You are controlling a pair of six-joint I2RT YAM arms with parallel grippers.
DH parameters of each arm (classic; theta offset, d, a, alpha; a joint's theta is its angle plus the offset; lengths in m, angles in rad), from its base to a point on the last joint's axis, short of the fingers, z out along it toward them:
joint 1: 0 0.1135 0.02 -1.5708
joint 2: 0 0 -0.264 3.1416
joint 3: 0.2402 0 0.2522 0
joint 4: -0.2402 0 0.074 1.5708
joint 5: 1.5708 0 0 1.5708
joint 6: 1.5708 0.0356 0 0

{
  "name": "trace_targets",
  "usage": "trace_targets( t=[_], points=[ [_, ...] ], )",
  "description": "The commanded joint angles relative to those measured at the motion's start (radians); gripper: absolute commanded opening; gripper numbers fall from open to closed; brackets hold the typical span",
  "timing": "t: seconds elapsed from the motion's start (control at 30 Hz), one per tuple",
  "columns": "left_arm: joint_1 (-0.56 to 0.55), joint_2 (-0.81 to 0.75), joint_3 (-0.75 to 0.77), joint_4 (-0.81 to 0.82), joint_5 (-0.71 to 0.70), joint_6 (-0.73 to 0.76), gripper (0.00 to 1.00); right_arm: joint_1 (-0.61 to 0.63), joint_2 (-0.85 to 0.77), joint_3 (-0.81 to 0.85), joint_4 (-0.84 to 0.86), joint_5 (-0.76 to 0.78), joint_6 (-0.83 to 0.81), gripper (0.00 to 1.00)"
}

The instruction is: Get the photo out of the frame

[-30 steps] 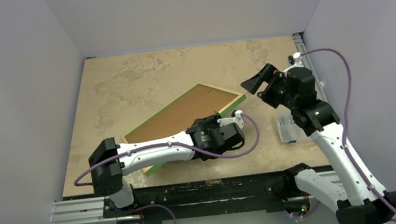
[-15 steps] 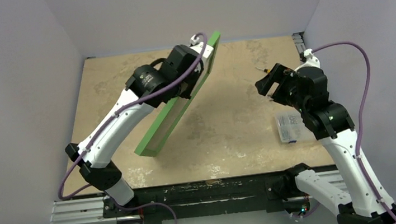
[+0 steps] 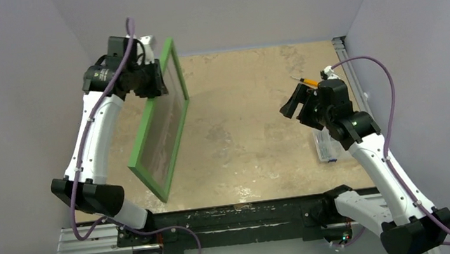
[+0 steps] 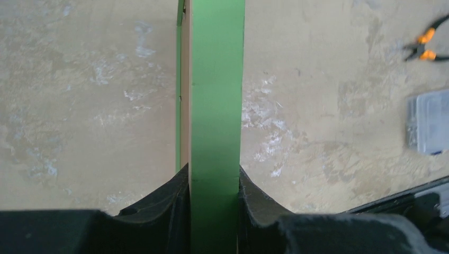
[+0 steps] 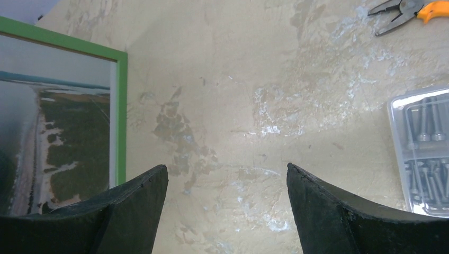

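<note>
Under way: the photo [image 5: 58,143] sits inside the frame [image 4: 214,106], held up on edge at about 10 o'clock with the left jaws pinched on its top rail. Right jaws gape, holding nothing (over at 3 o'clock). Laying the frame down and pulling the print out are left.

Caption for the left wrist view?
Left tool clamps the green frame edge-on above the table; pliers and clear box at right.

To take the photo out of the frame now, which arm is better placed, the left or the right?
Probably the right. The right gripper is open, empty and faces the photo; the left gripper is busy, clamped on the frame edge, holding it upright.
</note>
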Motion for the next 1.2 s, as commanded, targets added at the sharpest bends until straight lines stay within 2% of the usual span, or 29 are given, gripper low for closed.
trace_targets(
  t=[0.0, 0.07, 0.2, 0.33, 0.4, 0.63, 0.73, 0.83, 0.97, 1.17],
  points=[
    [0.162, 0.015, -0.077, 0.130, 0.205, -0.130, 0.00, 0.002, 0.022, -0.014, 0.075, -0.057, 0.015, 0.81],
    [0.217, 0.019, -0.093, 0.123, 0.204, -0.119, 0.00, 0.004, 0.035, -0.017, 0.081, -0.068, 0.014, 0.81],
    [0.368, 0.003, -0.198, 0.217, 0.272, -0.178, 0.00, 0.005, 0.043, -0.025, 0.097, -0.079, 0.005, 0.81],
    [0.444, -0.006, -0.321, 0.391, 0.311, -0.226, 0.00, 0.005, 0.048, -0.042, 0.106, -0.085, -0.003, 0.81],
    [0.482, 0.031, -0.335, 0.404, 0.336, -0.237, 0.00, 0.003, 0.051, -0.054, 0.116, -0.092, -0.004, 0.81],
    [0.529, 0.214, -0.268, 0.339, 0.284, -0.168, 0.00, 0.005, 0.051, -0.103, 0.137, -0.111, 0.000, 0.81],
    [0.569, 0.282, -0.247, 0.319, 0.337, -0.144, 0.00, 0.005, 0.047, -0.118, 0.142, -0.106, -0.005, 0.81],
    [0.610, 0.311, -0.247, 0.318, 0.353, -0.121, 0.00, 0.006, 0.051, -0.119, 0.142, -0.107, -0.013, 0.81],
    [0.653, 0.325, -0.240, 0.305, 0.309, -0.086, 0.00, 0.006, 0.049, -0.131, 0.145, -0.103, -0.018, 0.81],
    [0.661, 0.431, -0.096, 0.172, 0.256, -0.018, 0.02, 0.007, 0.063, -0.141, 0.150, -0.113, -0.020, 0.81]
  ],
)
